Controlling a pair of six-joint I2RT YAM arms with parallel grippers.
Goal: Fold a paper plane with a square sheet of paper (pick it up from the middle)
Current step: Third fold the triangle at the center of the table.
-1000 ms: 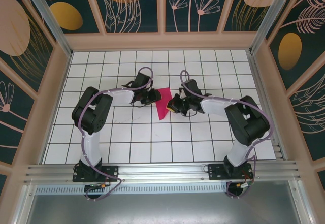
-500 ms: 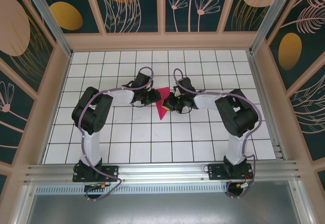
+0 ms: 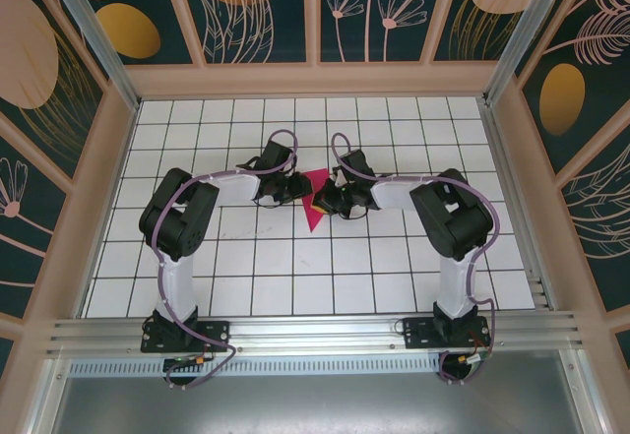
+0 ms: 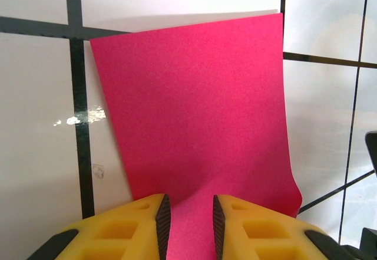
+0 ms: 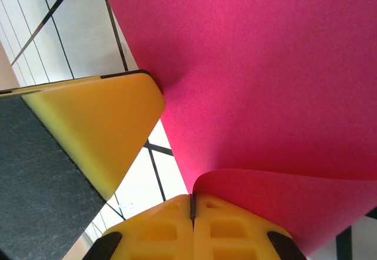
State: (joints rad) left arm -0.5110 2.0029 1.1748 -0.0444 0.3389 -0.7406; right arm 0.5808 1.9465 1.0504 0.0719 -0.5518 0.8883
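Note:
The magenta-pink square sheet of paper (image 3: 313,214) lies mid-table between both grippers and looks like a wedge pointing toward the arms. My left gripper (image 3: 297,191) stands at its left side. In the left wrist view its jaws (image 4: 188,204) are a little apart, open, over the near edge of the sheet (image 4: 200,112), which bulges slightly up into the gap. My right gripper (image 3: 329,201) is at the sheet's right side. Its jaws (image 5: 191,198) are shut on an edge of the paper (image 5: 265,65), which curls up and over from the seam.
The white gridded table (image 3: 394,257) is walled by a wooden frame on three sides, with an aluminium rail (image 3: 315,331) at the near edge. A yellow finger of the left gripper (image 5: 100,130) stands close beside the right gripper's tips.
The right gripper, shut throughout, has moved left against the sheet's right side, and its arm has folded in. The left gripper has stayed in place, its jaws barely narrowing.

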